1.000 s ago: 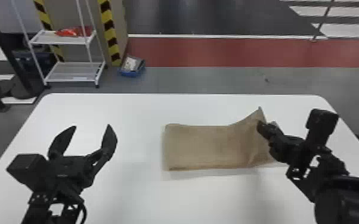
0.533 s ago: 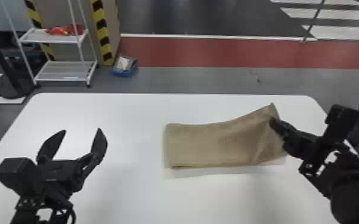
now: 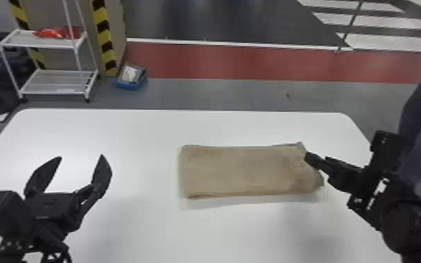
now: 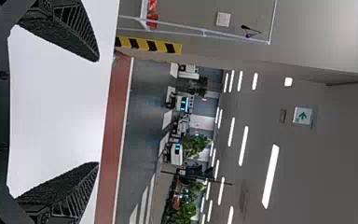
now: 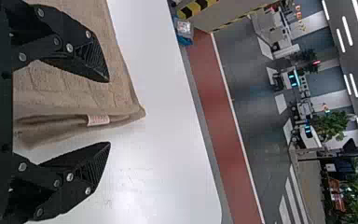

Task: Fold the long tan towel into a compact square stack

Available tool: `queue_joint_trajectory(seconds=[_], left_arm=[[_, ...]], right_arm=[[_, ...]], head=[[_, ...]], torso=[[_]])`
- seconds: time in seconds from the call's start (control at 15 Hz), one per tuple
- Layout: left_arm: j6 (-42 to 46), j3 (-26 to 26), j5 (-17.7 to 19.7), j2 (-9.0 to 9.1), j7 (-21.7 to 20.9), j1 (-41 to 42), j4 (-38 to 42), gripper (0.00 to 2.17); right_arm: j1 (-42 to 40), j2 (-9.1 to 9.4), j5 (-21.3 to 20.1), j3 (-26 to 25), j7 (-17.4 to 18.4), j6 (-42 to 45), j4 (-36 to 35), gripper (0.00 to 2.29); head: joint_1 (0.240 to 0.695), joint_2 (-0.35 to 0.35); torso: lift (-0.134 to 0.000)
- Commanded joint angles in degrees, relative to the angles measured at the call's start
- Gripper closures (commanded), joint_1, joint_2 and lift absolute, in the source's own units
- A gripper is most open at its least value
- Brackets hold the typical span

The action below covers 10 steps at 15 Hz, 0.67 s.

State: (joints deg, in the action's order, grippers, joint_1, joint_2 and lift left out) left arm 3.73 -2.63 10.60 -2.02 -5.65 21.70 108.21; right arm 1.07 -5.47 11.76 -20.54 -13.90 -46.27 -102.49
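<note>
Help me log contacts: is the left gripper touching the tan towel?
Apart. The head view shows a broad stretch of bare white table between the left gripper and the towel.

Industrial hall with hazard stripes, red floor lane

Fingers apart, tan towel, white table

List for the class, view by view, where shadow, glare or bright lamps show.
Head view: a faint shadow on the smooth white table along the near edge of the folded tan cloth towel; right wrist view: a bright glare patch on the table; left wrist view: long white ceiling lights glowing.
</note>
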Motion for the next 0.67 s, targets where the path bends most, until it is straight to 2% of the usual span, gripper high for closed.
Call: queue_joint_trajectory(seconds=[0.0, 0.13, 0.33, 0.4, 0.6], left_arm=[[0.00, 0.17, 0.04, 0.00, -0.06, -0.17, -0.46, 0.08], [0.00, 0.35, 0.04, 0.09, -0.41, -0.52, -0.99, 0.08], [0.00, 0.96, -0.05, 0.00, -0.50, -1.58, -1.95, 0.08], [-0.18, 0.96, -0.05, 0.00, -0.68, -1.67, -2.04, 0.08], [-0.18, 0.79, 0.04, 0.00, -0.68, -1.67, -2.04, 0.08]], right_arm=[[0.25, -2.00, -0.60, -0.11, -0.87, -0.63, 2.30, 0.05], [1.22, -2.09, -2.18, 0.41, -2.19, 0.60, 5.99, 0.08], [1.57, -2.09, -2.80, 1.12, -2.27, 3.77, 9.06, 0.18], [1.57, -2.09, -3.24, 1.38, -2.27, 3.94, 9.50, 0.33], [1.22, -1.65, -3.24, 1.82, -3.59, 3.94, 9.41, 1.17]], head=[[0.695, -0.134], [0.695, -0.147], [0.695, -0.157], [0.695, -0.159], [0.695, -0.158]], torso=[[-0.122], [-0.122], [-0.122], [-0.122], [-0.122]])
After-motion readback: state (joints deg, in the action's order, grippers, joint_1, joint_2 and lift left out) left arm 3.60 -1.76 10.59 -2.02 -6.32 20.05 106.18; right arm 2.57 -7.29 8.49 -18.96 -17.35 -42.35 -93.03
